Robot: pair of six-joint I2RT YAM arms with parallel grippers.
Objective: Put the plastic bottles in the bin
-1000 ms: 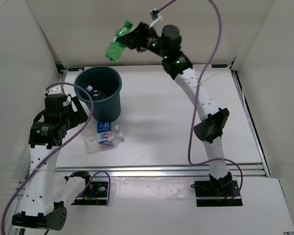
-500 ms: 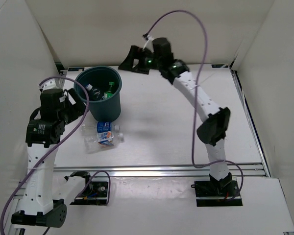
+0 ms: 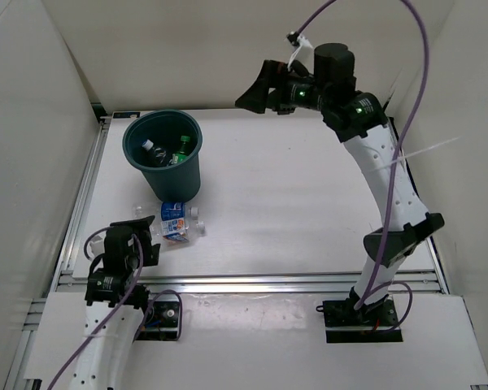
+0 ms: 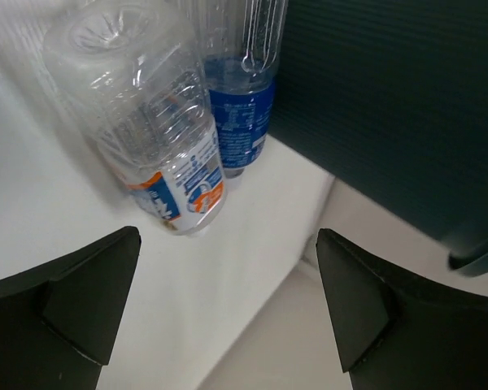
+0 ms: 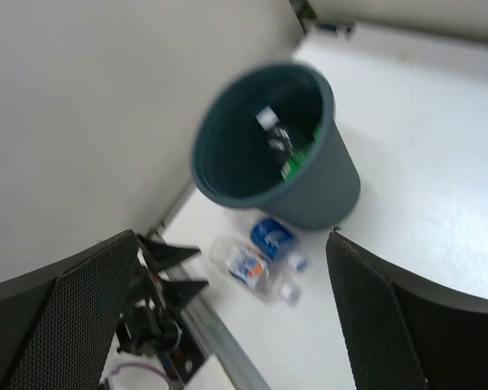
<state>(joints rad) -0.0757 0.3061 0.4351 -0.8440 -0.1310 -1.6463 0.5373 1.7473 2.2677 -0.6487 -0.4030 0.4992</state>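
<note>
The dark teal bin (image 3: 193,180) stands at the back left of the table. Inside it lie a green bottle (image 3: 181,149) and a clear bottle (image 3: 151,151). Two clear plastic bottles (image 3: 176,223) lie on the table just in front of the bin; one has an orange-and-blue label (image 4: 167,175), the other a blue label (image 4: 240,114). My left gripper (image 3: 138,234) sits low and open, just short of them, with nothing between its fingers (image 4: 89,292). My right gripper (image 3: 254,91) hangs high at the back, open and empty, looking down on the bin (image 5: 329,191).
White walls close in the table on the left, back and right. An aluminium rail (image 3: 252,283) runs along the near edge. Purple cables loop over the right arm (image 3: 374,162). The bin wall (image 4: 390,106) stands close on the left gripper's right.
The right gripper opened and the green bottle dropped into the bin; that arm then swung right. The left arm came down low beside the two bottles on the table.
</note>
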